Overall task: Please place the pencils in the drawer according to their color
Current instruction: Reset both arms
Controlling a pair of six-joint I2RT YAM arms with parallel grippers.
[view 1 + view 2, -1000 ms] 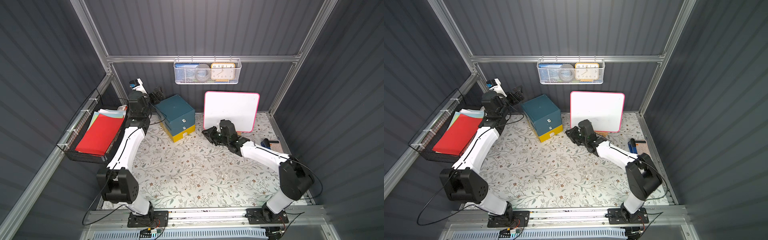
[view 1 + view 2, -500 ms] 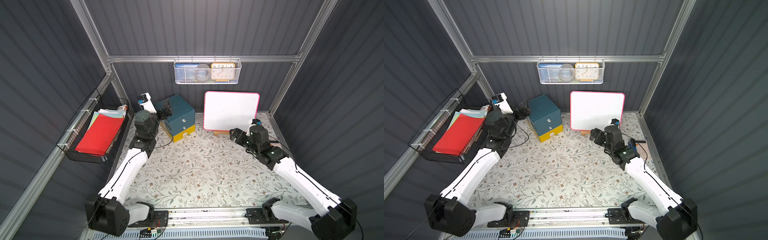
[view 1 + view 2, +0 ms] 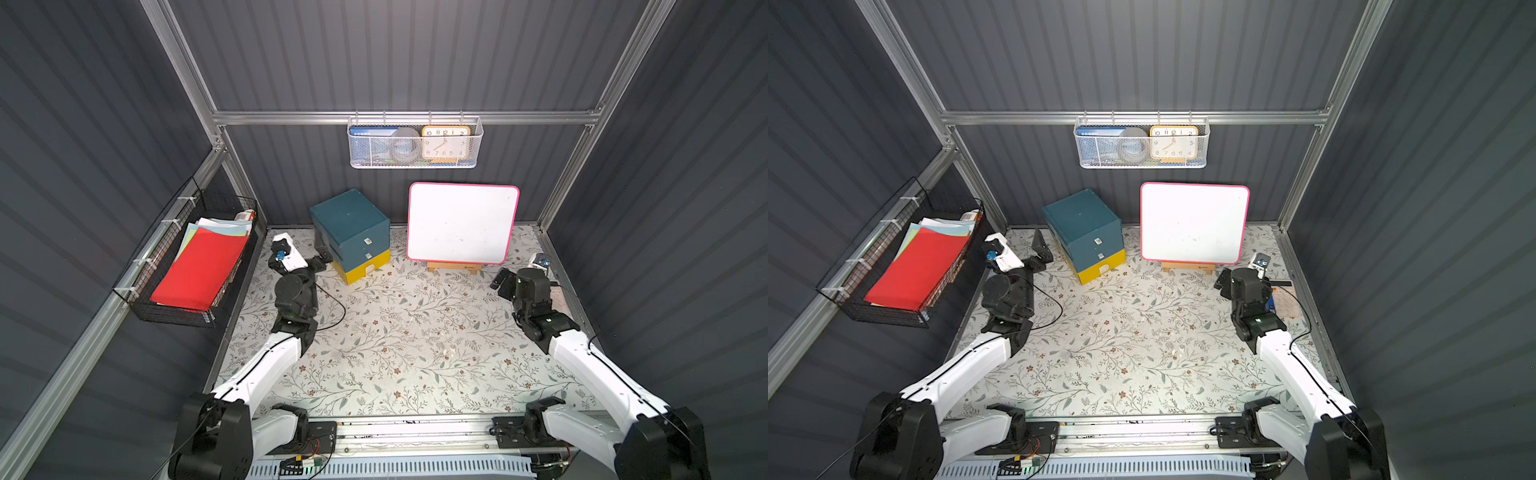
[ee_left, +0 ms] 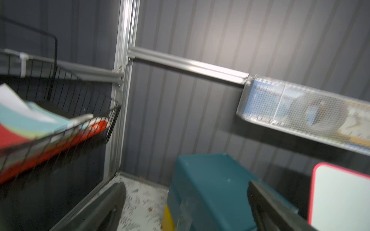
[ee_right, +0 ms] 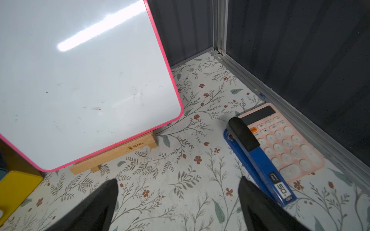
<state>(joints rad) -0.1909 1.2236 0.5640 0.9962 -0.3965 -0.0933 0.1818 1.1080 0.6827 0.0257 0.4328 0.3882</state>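
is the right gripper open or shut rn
Open: in the right wrist view the right gripper has its fingers wide apart, nothing between them.

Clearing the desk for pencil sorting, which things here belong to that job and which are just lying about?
Job: drawer cabinet; no pencils in view.
Lying about: whiteboard, stapler, calculator, clock, red paper in the wire basket.

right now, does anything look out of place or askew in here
The drawer cabinet sits turned at an angle to the back wall, while the whiteboard faces straight out. Its drawers look shut and no pencils are in view.
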